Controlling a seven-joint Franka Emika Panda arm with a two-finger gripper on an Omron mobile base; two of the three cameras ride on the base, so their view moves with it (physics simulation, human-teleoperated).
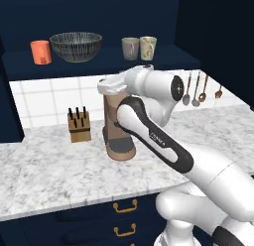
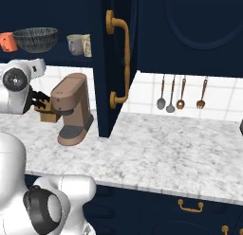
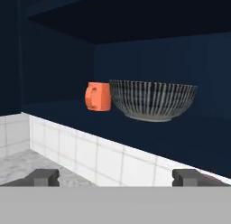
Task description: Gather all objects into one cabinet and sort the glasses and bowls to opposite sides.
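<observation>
On the navy shelf (image 1: 99, 61) of the open wall cabinet stand the orange cup (image 1: 40, 52), the dark striped bowl (image 1: 76, 45), the grey-mauve cup (image 1: 130, 48) and the cream cup (image 1: 148, 47), left to right. In the hand view the orange cup (image 3: 98, 97) touches the bowl (image 3: 153, 100) on its left. My gripper (image 3: 117, 178) is open with nothing between its fingertips (image 3: 43, 177). It is below and short of the shelf, level with the tiled wall. The cabinet door with its brass handle (image 2: 121, 58) stands open to the right of the cups (image 2: 75, 44).
A brown coffee machine (image 1: 118, 131) stands on the marble counter (image 1: 49, 175) under my arm. A wooden knife block (image 1: 79, 124) is to its left. Spoons and a fork hang on the tiled wall (image 2: 171, 94) at the right. Navy drawers with brass pulls (image 1: 125, 206) sit below.
</observation>
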